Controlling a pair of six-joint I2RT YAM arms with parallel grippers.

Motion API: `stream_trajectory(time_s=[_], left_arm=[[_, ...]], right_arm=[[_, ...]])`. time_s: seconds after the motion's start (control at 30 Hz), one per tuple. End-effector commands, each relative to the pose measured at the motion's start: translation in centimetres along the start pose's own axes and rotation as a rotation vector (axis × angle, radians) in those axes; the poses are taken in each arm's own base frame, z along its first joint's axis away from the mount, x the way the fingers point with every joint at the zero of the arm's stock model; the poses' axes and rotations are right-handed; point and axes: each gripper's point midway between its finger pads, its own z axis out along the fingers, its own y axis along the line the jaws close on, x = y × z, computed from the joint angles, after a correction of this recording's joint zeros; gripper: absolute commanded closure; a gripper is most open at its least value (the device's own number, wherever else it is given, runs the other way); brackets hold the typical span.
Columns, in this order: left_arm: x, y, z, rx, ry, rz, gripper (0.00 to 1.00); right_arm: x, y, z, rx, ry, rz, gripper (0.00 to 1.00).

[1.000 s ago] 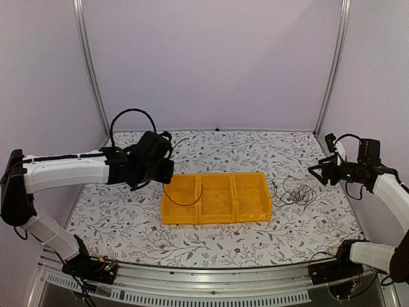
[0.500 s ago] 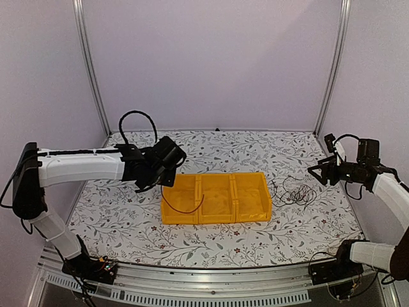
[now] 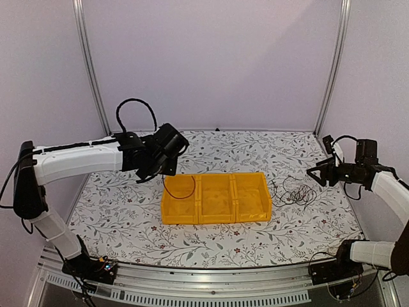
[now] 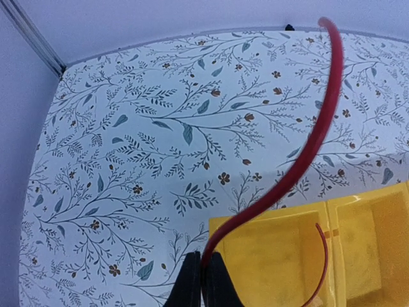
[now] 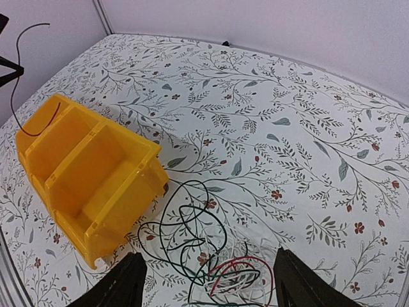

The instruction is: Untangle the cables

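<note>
Left gripper (image 4: 203, 283) clenched on red cable (image 4: 300, 167) dangling down into bin (image 3: 217, 217) | right gripper (image 5: 211, 288) spread, empty

Quick headcount: two robot arms, a left arm (image 3: 77, 163) and a right arm (image 3: 391, 187), one yellow bin (image 3: 217, 217) with three compartments, one red cable (image 4: 307, 153) apart from the rest, and one tangle (image 5: 204, 256) of black, green, red and white cables too knotted to count, all on one table (image 3: 223, 246).
</note>
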Motion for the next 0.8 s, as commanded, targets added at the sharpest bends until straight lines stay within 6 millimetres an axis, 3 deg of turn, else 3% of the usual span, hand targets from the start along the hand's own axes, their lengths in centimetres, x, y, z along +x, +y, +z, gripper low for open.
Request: stream_trajectory(time_s=[0.0,0.3,0.43,0.57,0.77], left_arm=[[3.5,-2.7,1.0,0.024,0.089,0.032,1.0],[8.3,-6.6,3.3,0.045,0.209,0.097,1.0],[9.4,-7.5,2.9,0.1,0.272,0.083,1.0],[10.4,-7.7,1.8,0.16,0.333,0.053,1.0],[11.9,-6.2,0.3,0.164,0.394,0.025,1.0]], right_arm=[[-0.4,0.5,0.2,-0.039,0.01,-0.005,0.28],[-0.4,0.8,0.1,-0.055,0.006,-0.016,0.27],[-0.4,1.0,0.1,-0.065,0.009,-0.015,0.27],[-0.5,1.1,0.1,-0.073,0.01,-0.019,0.27],[-0.5,1.4,0.1,-0.082,0.009,-0.026,0.27]])
